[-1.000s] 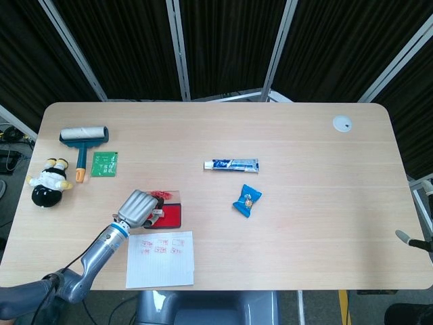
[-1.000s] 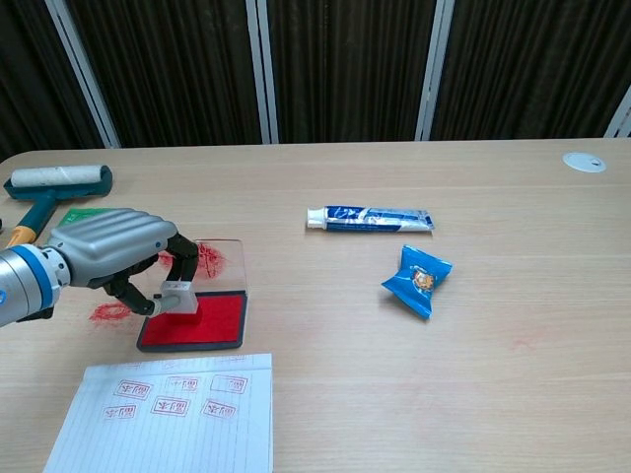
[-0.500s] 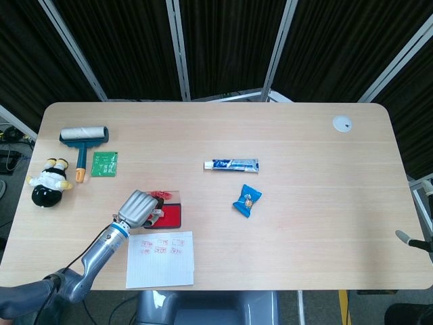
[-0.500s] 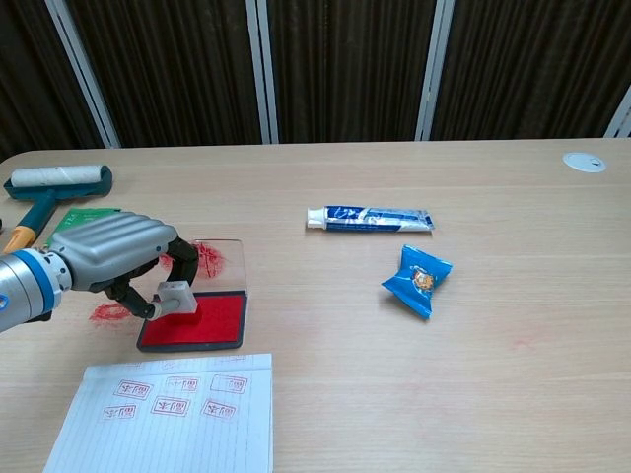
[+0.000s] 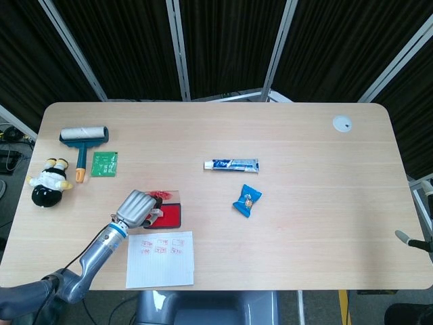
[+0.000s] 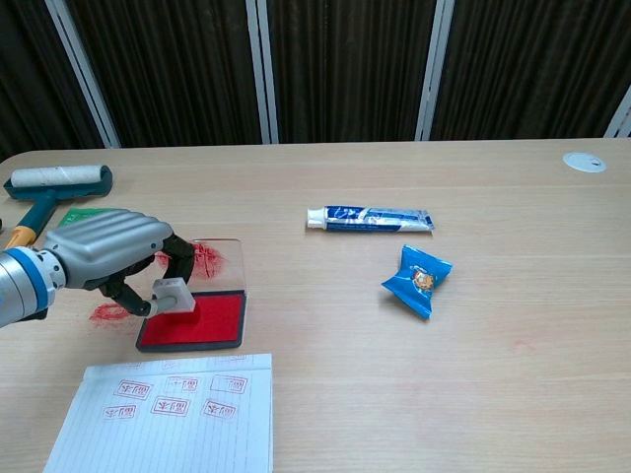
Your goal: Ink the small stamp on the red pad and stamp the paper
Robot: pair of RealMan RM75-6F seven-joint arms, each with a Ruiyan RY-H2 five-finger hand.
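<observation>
A pale wood counter [image 5: 304, 156] with rounded corners fills both views, backed by dark curtains with slanted metal poles. At lower left of the head view, the left hand [image 5: 135, 208] pinches the small stamp [image 6: 169, 294] in its fingers [image 6: 138, 301], over the left edge of the red pad [image 6: 197, 321]; whether the stamp touches the ink is hard to tell. The paper [image 5: 160, 258] lies just below the pad at the counter's near edge, bearing red prints.

The wide right half is open, holding only a toothpaste tube [image 5: 231, 164], a blue snack packet [image 5: 247, 200] and a white disc [image 5: 342, 123] at upper right. A lint roller [image 5: 83, 138] sits far left. Only the head view shows the plush penguin [image 5: 49, 183]; only the chest view shows the stamp clearly.
</observation>
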